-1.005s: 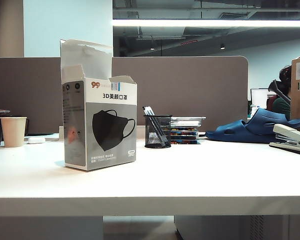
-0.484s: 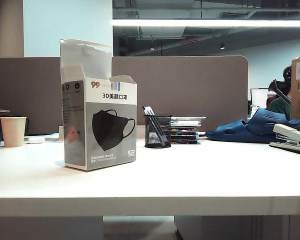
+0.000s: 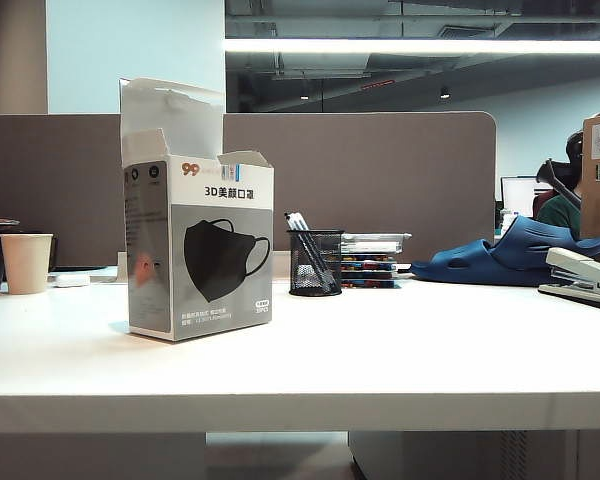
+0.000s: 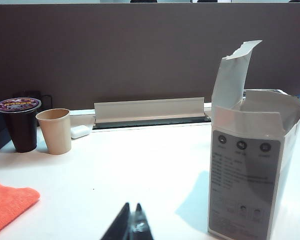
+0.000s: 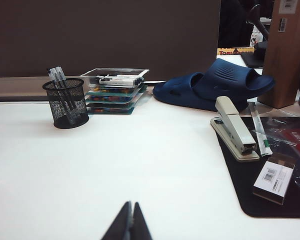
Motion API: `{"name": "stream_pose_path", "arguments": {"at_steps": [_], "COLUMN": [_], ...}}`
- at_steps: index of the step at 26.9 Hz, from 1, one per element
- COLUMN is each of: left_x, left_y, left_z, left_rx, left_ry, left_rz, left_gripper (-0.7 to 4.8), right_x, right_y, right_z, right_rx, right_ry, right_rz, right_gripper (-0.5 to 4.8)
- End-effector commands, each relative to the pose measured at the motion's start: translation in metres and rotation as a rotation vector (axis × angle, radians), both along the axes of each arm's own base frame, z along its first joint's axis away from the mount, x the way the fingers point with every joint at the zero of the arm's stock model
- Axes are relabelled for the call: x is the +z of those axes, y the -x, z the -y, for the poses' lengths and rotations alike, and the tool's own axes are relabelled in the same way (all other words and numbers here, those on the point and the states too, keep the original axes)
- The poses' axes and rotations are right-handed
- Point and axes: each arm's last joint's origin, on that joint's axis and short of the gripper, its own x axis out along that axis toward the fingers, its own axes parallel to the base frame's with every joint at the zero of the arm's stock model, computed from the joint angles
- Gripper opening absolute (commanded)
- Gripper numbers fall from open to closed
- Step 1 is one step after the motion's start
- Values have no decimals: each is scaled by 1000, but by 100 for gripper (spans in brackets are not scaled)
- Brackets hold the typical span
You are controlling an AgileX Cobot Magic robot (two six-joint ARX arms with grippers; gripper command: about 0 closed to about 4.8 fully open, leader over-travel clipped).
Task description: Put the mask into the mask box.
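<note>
The mask box (image 3: 202,258), grey and white with a black mask picture and a red "99" logo, stands upright on the white table with its top flaps open. In the left wrist view the mask box (image 4: 250,172) shows its printed side, a short way off to one side of my left gripper (image 4: 131,206), which is shut well above bare table. My right gripper (image 5: 129,204) is also shut with nothing in it, over bare table well short of the mesh pen cup (image 5: 66,102). Neither gripper shows in the exterior view. I cannot make out the mask in any view.
A paper cup (image 4: 55,130), a dark lidded cup (image 4: 20,124) and an orange cloth (image 4: 7,202) lie on the left. On the right are a stapler (image 5: 233,129), a blue slipper (image 5: 215,85), stacked trays (image 5: 112,90) and a black mat (image 5: 270,175) with crinkly plastic (image 5: 290,131).
</note>
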Motion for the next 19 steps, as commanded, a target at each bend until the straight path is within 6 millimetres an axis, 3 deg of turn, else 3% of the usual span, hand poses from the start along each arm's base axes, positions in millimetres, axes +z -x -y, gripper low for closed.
{"name": "stream_pose_path", "arguments": {"at_steps": [1, 19], "left_x": [2, 1], "left_y": [0, 0], "left_z": [0, 0], "left_rx": [-3, -3], "left_ry": [5, 2], "left_rz": [15, 11], "left_gripper": [-6, -6], "right_x": [0, -2], "right_y": [0, 0], "right_z": [0, 0], "right_rx": [-4, -4], "right_ry": [0, 3], "right_rz": [14, -4], "right_gripper": [-8, -8]}}
